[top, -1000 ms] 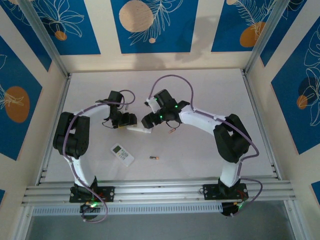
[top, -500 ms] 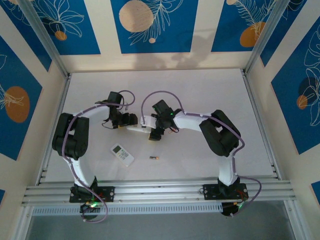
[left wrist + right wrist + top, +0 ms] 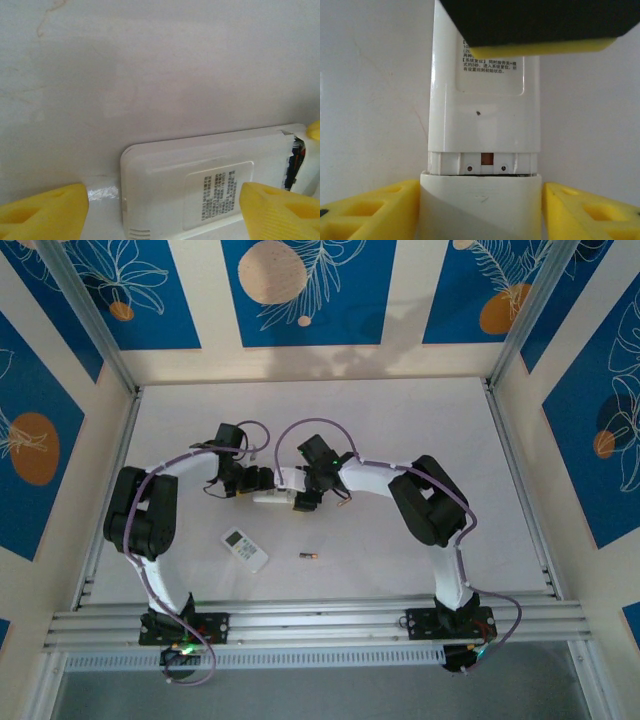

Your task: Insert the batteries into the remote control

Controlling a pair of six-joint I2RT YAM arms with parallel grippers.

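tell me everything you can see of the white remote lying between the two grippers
The white remote is glossy plastic, lying back-up on the table, its printed label showing. Its battery cover sits slid partly off, baring a coppery contact. The right gripper flanks the cover with its fingers; one finger of the left gripper lies across the label end.

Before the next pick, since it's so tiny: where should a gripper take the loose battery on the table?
Pinch the loose battery at mid-length, coming straight down from above. It lies flat and crosswise on bare table, so a grip across its near and far long sides probably suits best.
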